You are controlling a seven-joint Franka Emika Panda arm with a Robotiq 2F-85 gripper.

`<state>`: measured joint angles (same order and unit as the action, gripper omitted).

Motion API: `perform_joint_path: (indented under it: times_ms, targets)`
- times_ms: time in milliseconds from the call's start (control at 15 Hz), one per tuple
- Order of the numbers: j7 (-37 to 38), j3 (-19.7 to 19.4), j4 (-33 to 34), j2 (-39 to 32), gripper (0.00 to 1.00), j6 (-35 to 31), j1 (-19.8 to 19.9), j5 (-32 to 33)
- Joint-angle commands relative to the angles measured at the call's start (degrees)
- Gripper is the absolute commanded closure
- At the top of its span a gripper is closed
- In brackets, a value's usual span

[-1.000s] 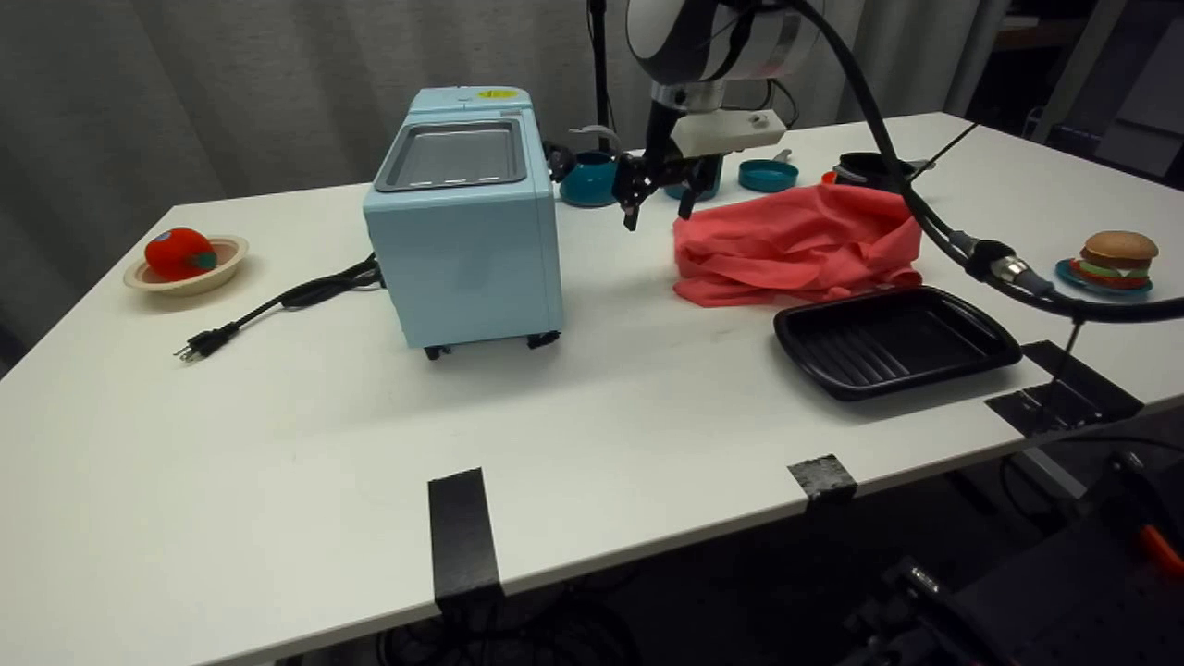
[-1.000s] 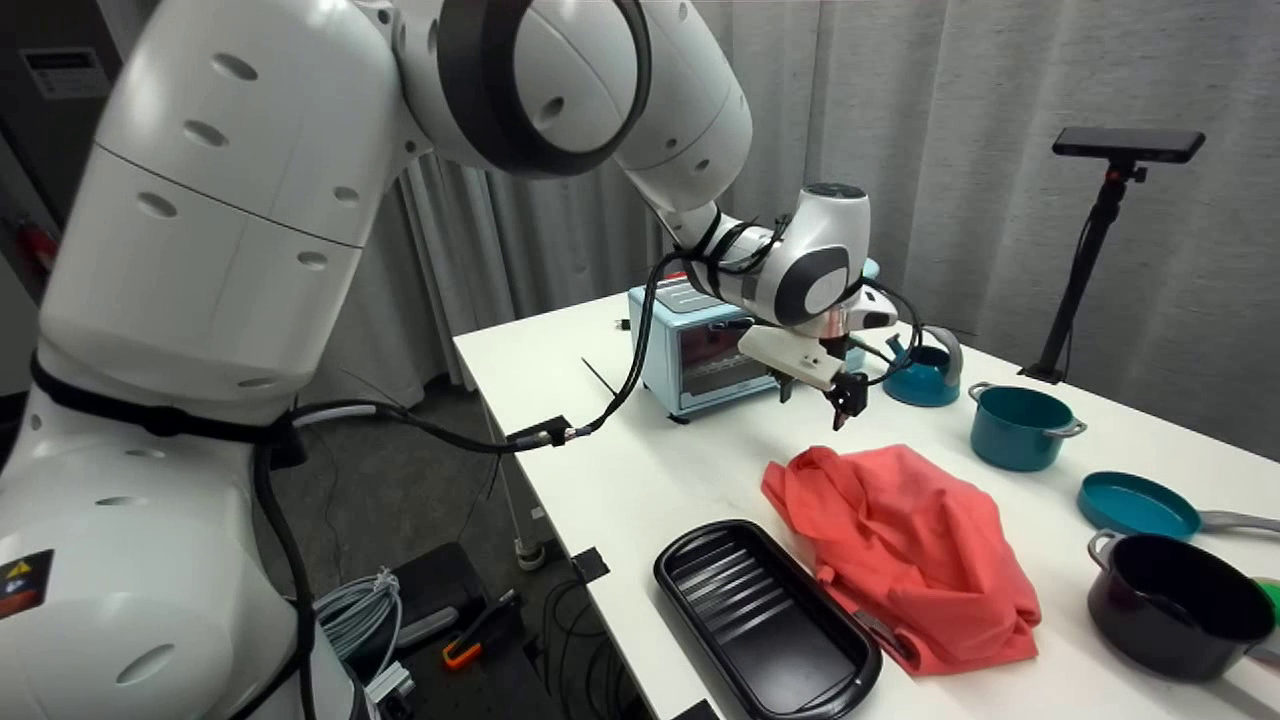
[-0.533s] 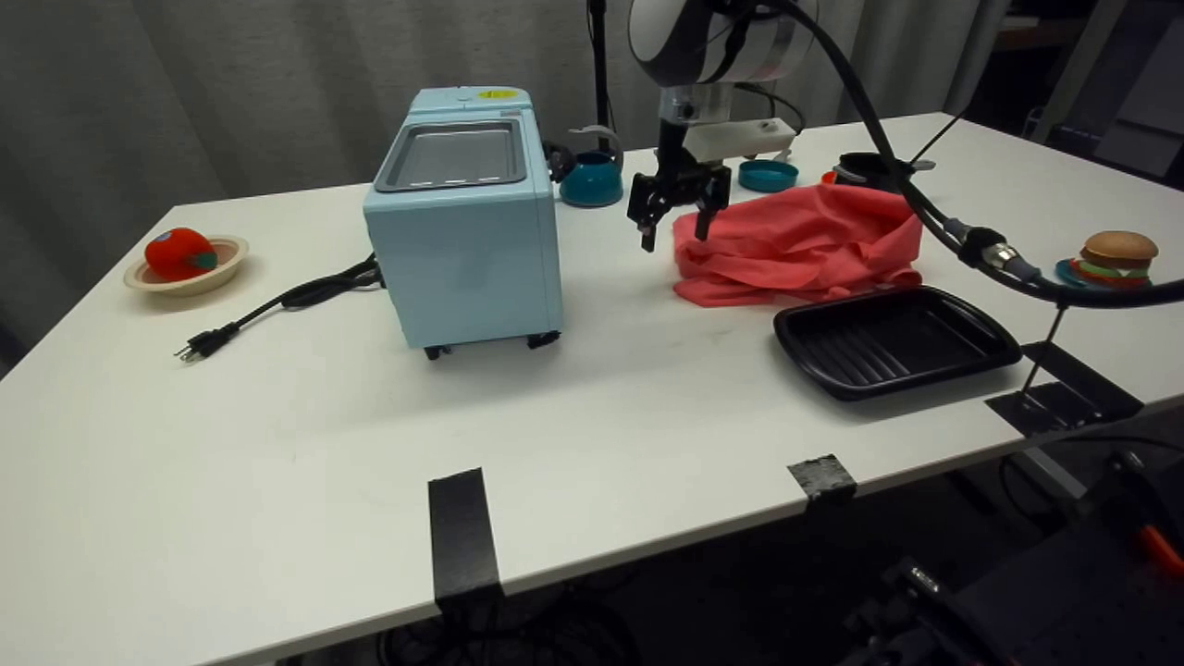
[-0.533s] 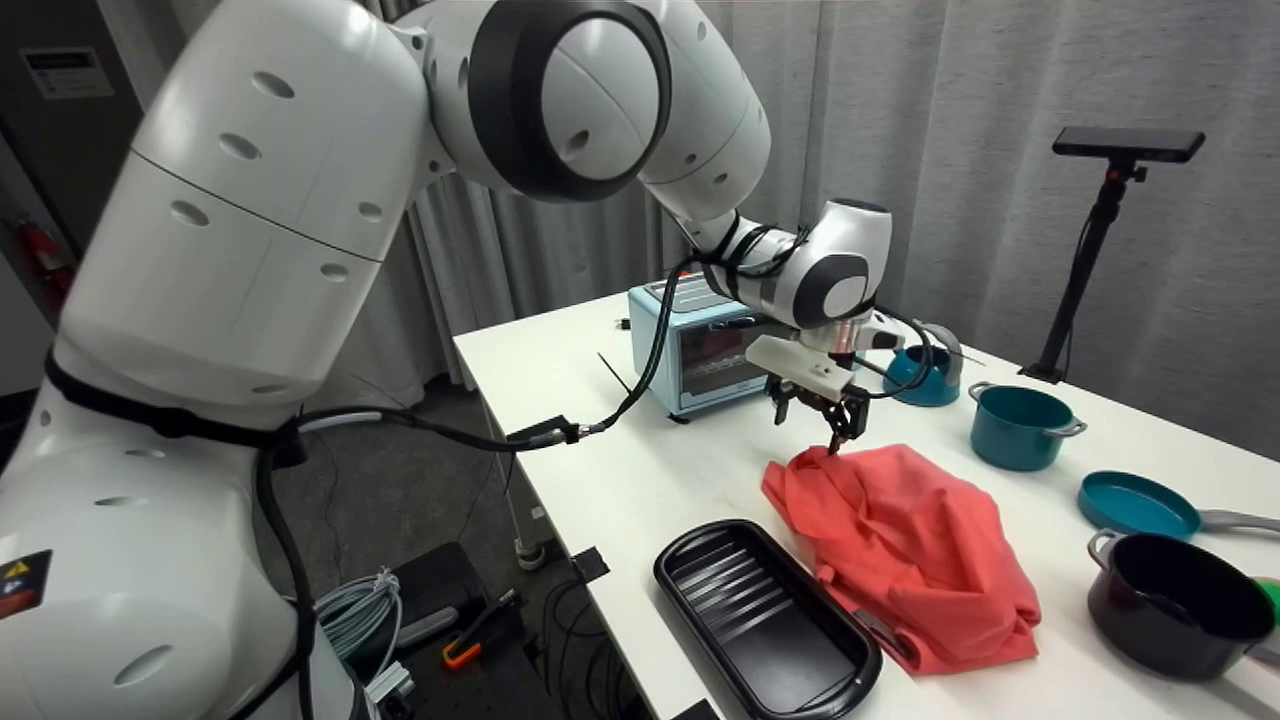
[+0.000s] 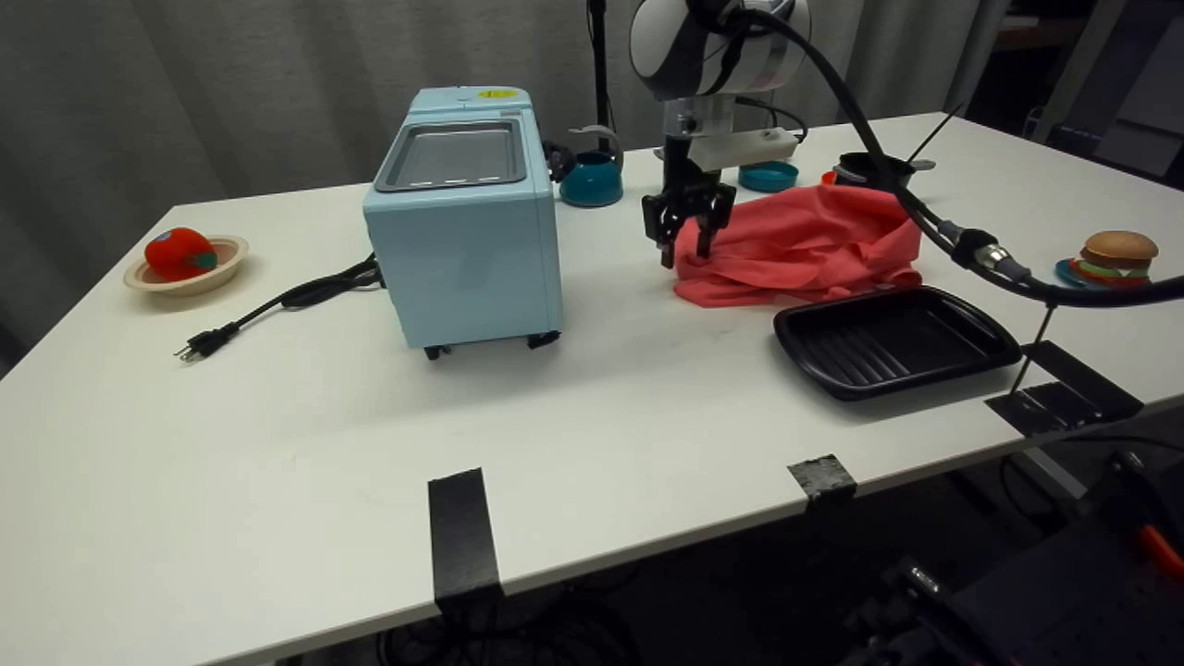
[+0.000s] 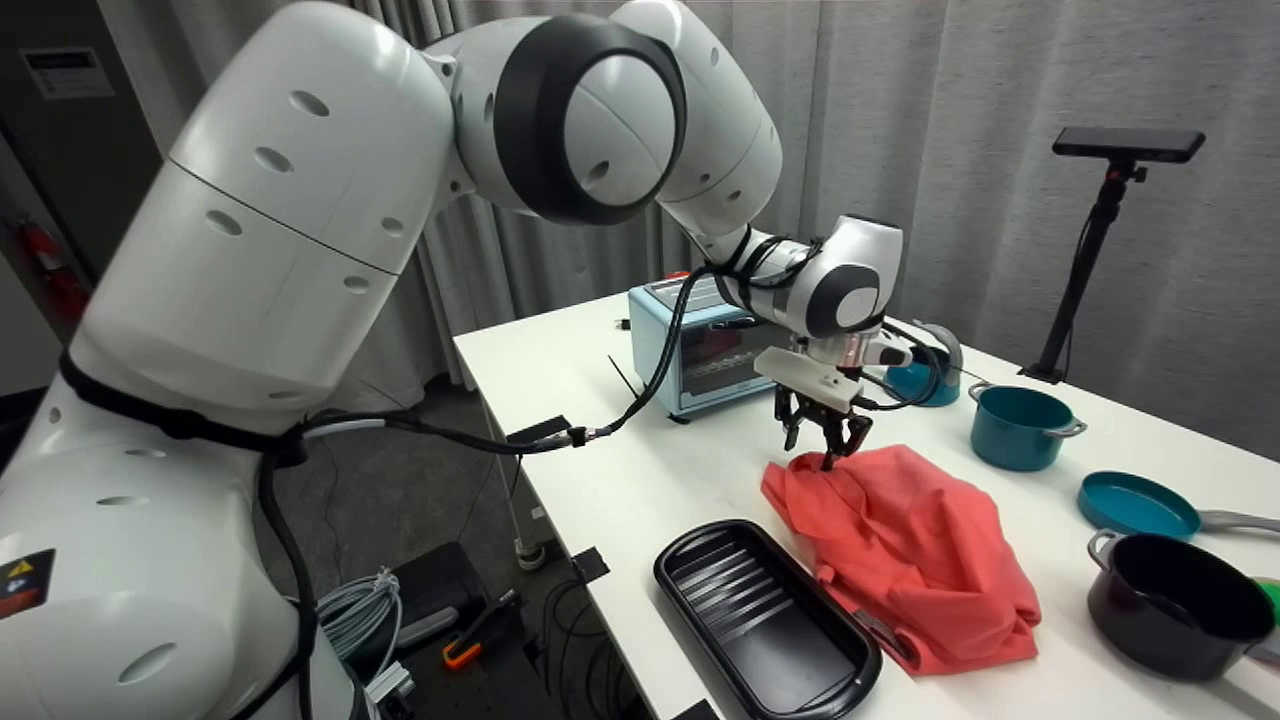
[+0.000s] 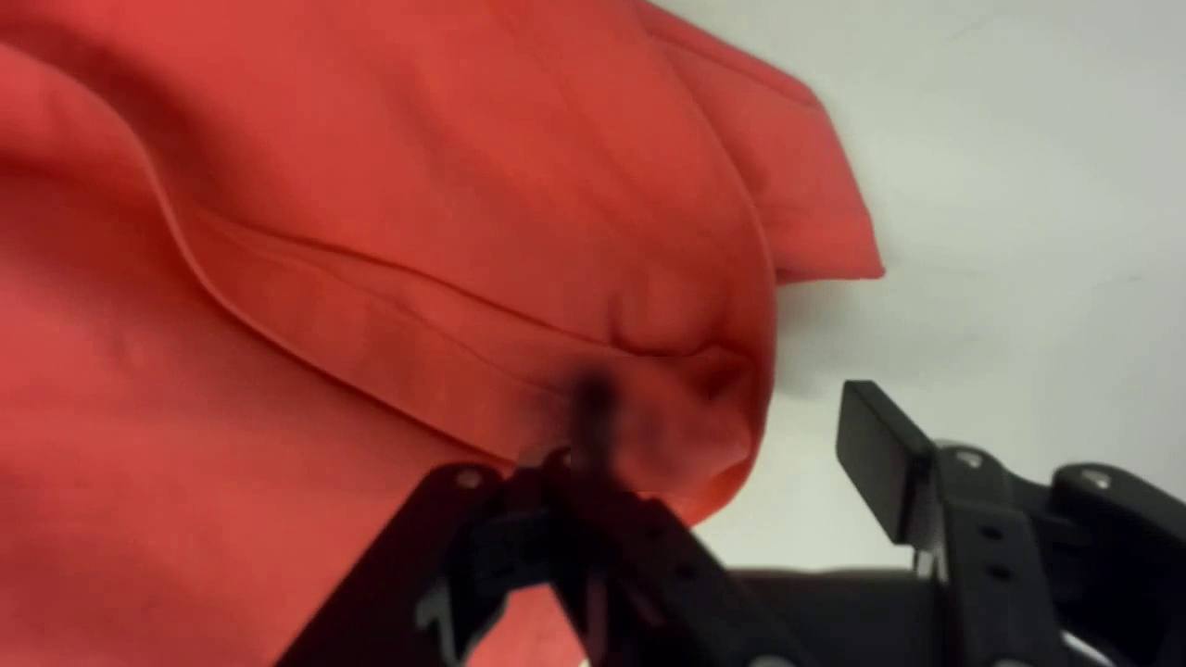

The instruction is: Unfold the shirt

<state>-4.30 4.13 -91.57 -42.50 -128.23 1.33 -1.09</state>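
Observation:
The shirt is a crumpled coral-red cloth on the white table. It shows in both exterior views [image 5: 814, 240] [image 6: 930, 560] and fills the left of the wrist view [image 7: 371, 185]. My gripper [image 5: 686, 251] is low at the shirt's edge on the oven side; it also shows in an exterior view [image 6: 810, 449]. In the wrist view the gripper [image 7: 737, 435] is open, with a rounded fold of the shirt reaching between the jaws. One finger is blurred over the cloth; the other finger [image 7: 880, 463] is over bare table. Whether the tips touch cloth or table I cannot tell.
A black baking tray [image 5: 897, 347] lies against the shirt's near side. A light-blue toaster oven [image 5: 472, 268] stands beside the gripper. A teal kettle [image 6: 922, 375], teal pot [image 6: 1018, 430], teal pan [image 6: 1135, 505] and dark pot [image 6: 1175, 605] stand behind the shirt.
My gripper has come down to the shirt's edge. Over the last half second its jaws have drawn somewhat closer together. The shirt has not moved.

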Motion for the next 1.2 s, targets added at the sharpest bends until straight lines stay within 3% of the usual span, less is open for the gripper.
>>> perform_joint_path:
  times_ms: [0,200,333,533,800,1133]
  targets:
    - [0.1,-1.4,3.5,-1.8,0.65,2.4,-1.2,0.9]
    - [0.1,-1.6,3.3,-1.2,0.89,2.0,-1.1,0.9]
    - [0.4,-1.9,2.5,0.0,1.00,1.4,-1.4,1.3]
    - [0.5,-2.3,0.4,2.9,1.00,0.1,-1.9,2.7]
    - [6.9,-7.1,-1.0,7.8,0.99,-2.6,-5.7,10.9]
    - [17.3,-12.7,4.4,8.7,0.99,-4.6,-8.7,20.5]
